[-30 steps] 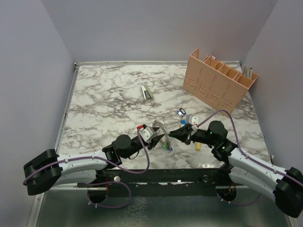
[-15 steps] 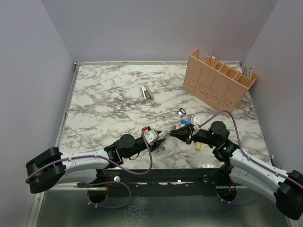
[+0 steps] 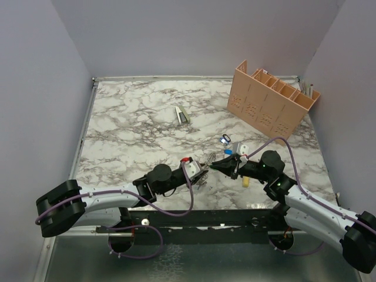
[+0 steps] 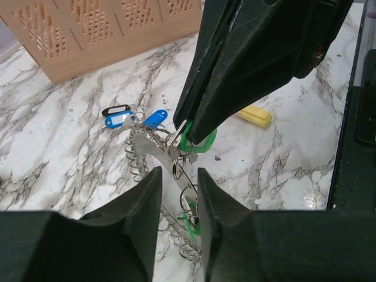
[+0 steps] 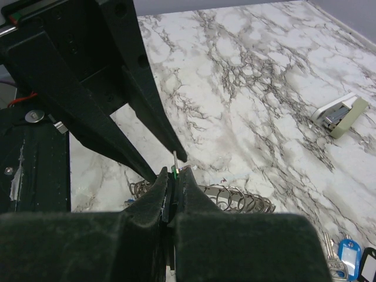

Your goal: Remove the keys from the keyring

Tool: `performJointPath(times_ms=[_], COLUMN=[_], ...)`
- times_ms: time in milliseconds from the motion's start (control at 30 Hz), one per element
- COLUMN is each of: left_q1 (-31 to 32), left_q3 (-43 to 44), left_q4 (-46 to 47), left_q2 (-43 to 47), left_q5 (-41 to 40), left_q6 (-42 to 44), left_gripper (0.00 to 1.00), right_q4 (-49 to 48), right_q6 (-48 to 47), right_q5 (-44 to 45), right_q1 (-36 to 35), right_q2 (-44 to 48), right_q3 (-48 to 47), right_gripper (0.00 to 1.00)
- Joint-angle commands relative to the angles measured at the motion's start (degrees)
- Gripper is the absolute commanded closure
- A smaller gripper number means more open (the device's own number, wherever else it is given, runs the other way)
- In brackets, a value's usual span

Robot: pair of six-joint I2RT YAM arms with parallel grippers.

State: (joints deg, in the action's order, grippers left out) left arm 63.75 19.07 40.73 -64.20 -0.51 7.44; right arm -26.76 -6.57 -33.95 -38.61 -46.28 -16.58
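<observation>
Grey-silver keyring (image 4: 140,147) stands between the arms near the front of the marble table (image 4: 70,123): right gripper (image 4: 188,130) pinched shut on a green-headed key (image 4: 202,143), left gripper (image 4: 176,176) with fingers apart astride the ring, which likely needs firm clamping before any pull.

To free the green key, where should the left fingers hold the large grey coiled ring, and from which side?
Probably the bare band of the grey coiled metal keyring, beside the green-headed key pinched by the right fingers, coming from the left side: it lies between the left fingers.
</observation>
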Motion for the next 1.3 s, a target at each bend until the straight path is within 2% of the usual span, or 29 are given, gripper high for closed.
performJointPath(times_ms=[0, 467, 600, 733, 1000, 1267], left_q1=[-0.24, -0.29, -0.29, -0.29, -0.29, -0.29], left_q3=[1.56, 3.33, 3.34, 2.93, 0.33, 0.8], left_q4=[-0.38, -1.08, -1.09, -1.18, -3.12, -5.97], left_q2=[-0.43, -3.14, -3.43, -2.45, 3.19, 7.13], left_q5=[3.53, 3.93, 3.57, 2.34, -6.86, -7.73], left_q6=[1.25, 1.28, 1.19, 1.3, 2.11, 7.71], left_gripper=[0.72, 0.78, 0.84, 1.0, 1.0, 1.0], right_q4=[-0.65, -0.92, -0.92, -0.63, 1.1, 0.25], right_q6=[-0.72, -0.6, -0.73, -0.64, -0.05, 0.74], right_q5=[-1.11, -2.28, -2.08, -1.36, 0.7, -2.45], right_q1=[0.19, 0.2, 0.16, 0.19, 0.2, 0.2], right_q2=[0.61, -0.3, -0.21, 0.24, 2.62, -0.8], right_q3=[-0.56, -0.82, -0.74, -0.69, -0.78, -1.76], right_gripper=[0.99, 1.0, 0.99, 1.0, 0.99, 0.94])
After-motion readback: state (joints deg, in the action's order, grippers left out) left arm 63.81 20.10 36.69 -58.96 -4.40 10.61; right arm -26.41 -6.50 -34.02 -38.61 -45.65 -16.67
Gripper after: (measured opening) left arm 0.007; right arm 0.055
